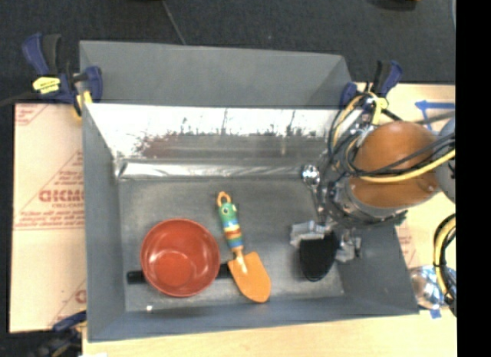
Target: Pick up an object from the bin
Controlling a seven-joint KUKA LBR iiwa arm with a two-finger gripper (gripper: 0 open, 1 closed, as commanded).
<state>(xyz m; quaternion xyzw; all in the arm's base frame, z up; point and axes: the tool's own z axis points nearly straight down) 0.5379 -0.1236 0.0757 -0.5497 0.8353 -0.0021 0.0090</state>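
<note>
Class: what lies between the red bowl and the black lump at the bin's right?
A toy trowel with an orange blade lies between bowl and lump, seen in the camera view.

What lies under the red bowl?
A thin black bar sticks out from under the red bowl on its left, and a dark end shows on its right beside the toy shovel. The middle is covered, so its kind is unclear.

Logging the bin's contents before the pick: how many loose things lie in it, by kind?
Red bowl: 1
Toy shovel, orange blade: 1
Black lump at right: 1
Thin black stick under the bowl: 1
Total: 4
</note>
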